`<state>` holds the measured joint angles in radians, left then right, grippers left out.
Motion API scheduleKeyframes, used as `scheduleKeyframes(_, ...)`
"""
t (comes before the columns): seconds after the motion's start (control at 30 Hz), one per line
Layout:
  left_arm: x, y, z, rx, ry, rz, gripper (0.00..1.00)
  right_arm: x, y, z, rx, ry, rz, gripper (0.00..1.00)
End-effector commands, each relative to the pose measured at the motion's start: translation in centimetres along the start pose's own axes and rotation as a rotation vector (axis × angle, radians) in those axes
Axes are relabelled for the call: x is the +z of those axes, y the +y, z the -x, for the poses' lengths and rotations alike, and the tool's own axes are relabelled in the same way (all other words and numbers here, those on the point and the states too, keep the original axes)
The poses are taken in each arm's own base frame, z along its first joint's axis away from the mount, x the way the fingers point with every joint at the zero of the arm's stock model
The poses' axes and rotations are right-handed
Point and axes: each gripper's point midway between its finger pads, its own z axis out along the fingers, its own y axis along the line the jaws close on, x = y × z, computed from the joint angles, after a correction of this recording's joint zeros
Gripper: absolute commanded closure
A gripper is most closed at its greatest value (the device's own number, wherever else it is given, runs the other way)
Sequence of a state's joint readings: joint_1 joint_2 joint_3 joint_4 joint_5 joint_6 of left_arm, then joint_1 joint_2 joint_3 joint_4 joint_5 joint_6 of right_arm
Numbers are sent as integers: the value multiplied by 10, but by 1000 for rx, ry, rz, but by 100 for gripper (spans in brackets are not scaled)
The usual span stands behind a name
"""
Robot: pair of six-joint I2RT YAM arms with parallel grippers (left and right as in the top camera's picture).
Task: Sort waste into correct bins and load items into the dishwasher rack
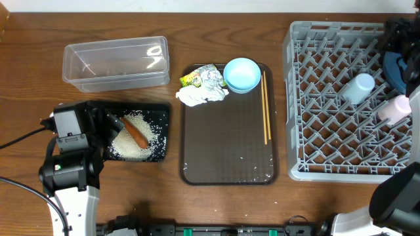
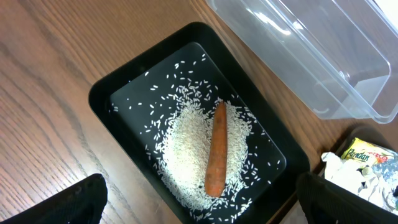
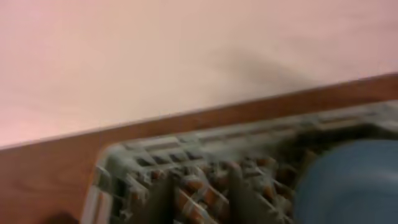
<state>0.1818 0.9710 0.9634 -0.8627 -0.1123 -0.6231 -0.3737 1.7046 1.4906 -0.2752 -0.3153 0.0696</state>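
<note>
Loose white rice [image 2: 186, 143] and an orange carrot [image 2: 215, 149] lie in the shallow black tray [image 1: 161, 111]. My left gripper [image 2: 210, 210] hangs open above the tray's near end, holding nothing. The clear tub [image 1: 115, 62] stands behind it. A green-yellow wrapper [image 1: 195, 78], a white tissue [image 1: 200, 96], a small light blue bowl [image 1: 241, 74] and chopsticks [image 1: 265, 108] sit on the brown serving tray [image 1: 226, 151]. The grey rack [image 1: 328, 144] holds a light blue cup [image 1: 359, 88], a pink cup [image 1: 394, 110] and the dark blue bowl [image 3: 351, 180]. My right gripper [image 3: 200, 200] is blurred over the rack's far corner, its fingers apart and empty.
The right arm [image 1: 400, 36] covers the rack's far right corner and part of the dark blue bowl. A black cable [image 1: 20, 139] runs along the table left of the left arm. Bare wooden table lies between the serving tray and the rack.
</note>
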Motion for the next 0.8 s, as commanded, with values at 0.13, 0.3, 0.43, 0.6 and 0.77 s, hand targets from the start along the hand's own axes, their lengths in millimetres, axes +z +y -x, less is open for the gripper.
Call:
scheduleKeyframes(0.13,0,3,3,11,-12,18,1,21,-59,-57,-163,200,-254,29)
scheduleKeyframes(0.3,0,3,3,11,-12,18,1,41,-69,-87,-217,284,-248,29)
scheduleKeyframes(0.43,0,3,3,11,-12,18,1,48,-93,-104,-245,339,-349,30)
scheduleKeyframes(0.6,0,3,3,11,-12,18,1,55,-107,-131,-286,424,-368,38)
scheduleKeyframes(0.77,0,3,3,11,-12,18,1,64,-110,-149,-275,460,-350,56)
